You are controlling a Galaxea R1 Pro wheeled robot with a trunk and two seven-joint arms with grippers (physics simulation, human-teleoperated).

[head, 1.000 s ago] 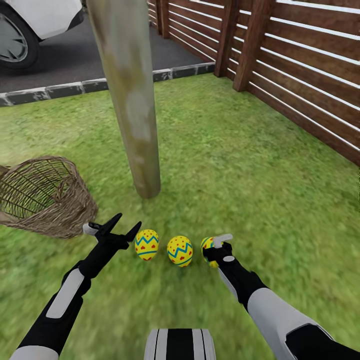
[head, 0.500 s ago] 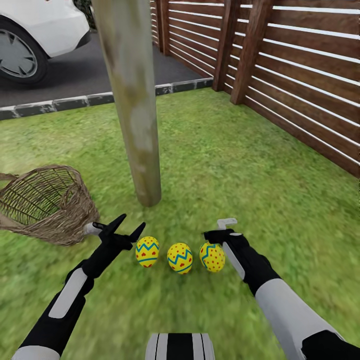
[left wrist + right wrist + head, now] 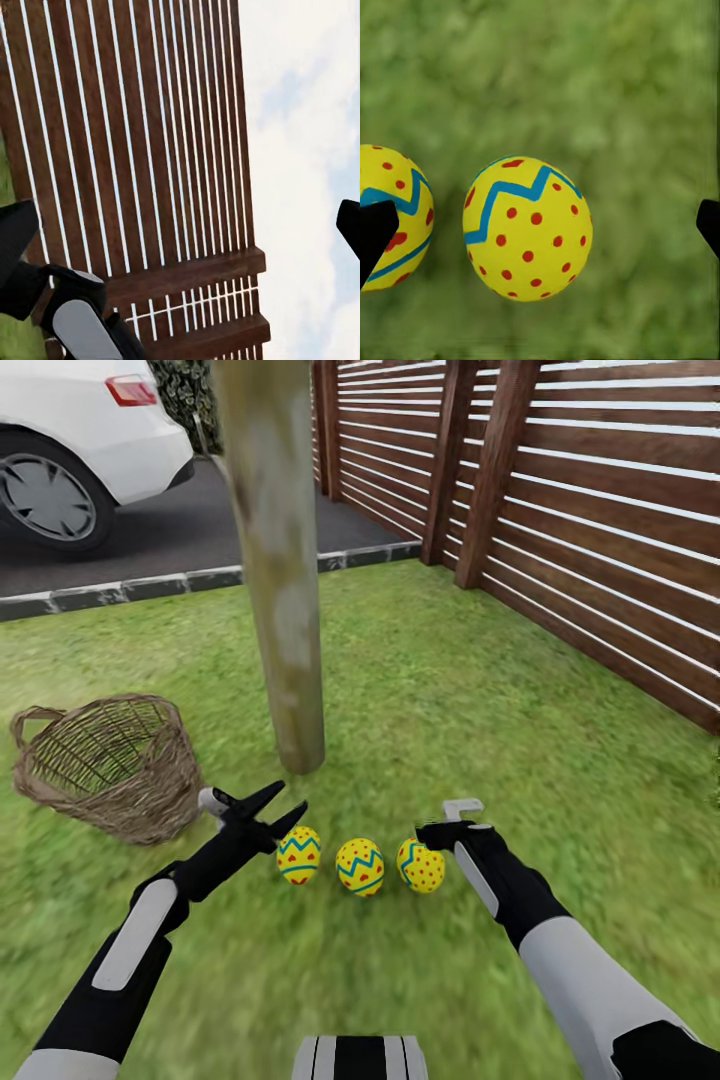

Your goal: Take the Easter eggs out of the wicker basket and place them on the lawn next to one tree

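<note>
Right now my right gripper (image 3: 452,822) has its fingers spread wide, with nothing between them; in the right wrist view the two dark fingertips sit at opposite edges and the red-dotted egg (image 3: 527,228) lies free on the grass between and beyond them. From the head view that egg (image 3: 421,865) rests just beside my right fingers, apart from them as far as I can tell. I judge that I hold the hand open and close by so the egg can settle without being nudged.

My left gripper (image 3: 268,809) is also spread and empty, its two dark fingers forked just above the left-hand egg (image 3: 298,854). Its wrist camera looks off at the wooden fence (image 3: 150,165) and sky, so that hand is pointing away from the ground rather than reaching for anything.

Outward from the fingers, the middle egg (image 3: 359,866) sits between the other two, so the three make a short row on the lawn (image 3: 560,760), near each other but not touching. The row lies near the foot of the tree (image 3: 285,610), which I take to be the reason for the spot. The wicker basket (image 3: 115,765) stands upright on the grass, on the left side of the trunk, and I see no egg in it. To my eye the placing is done.
</note>
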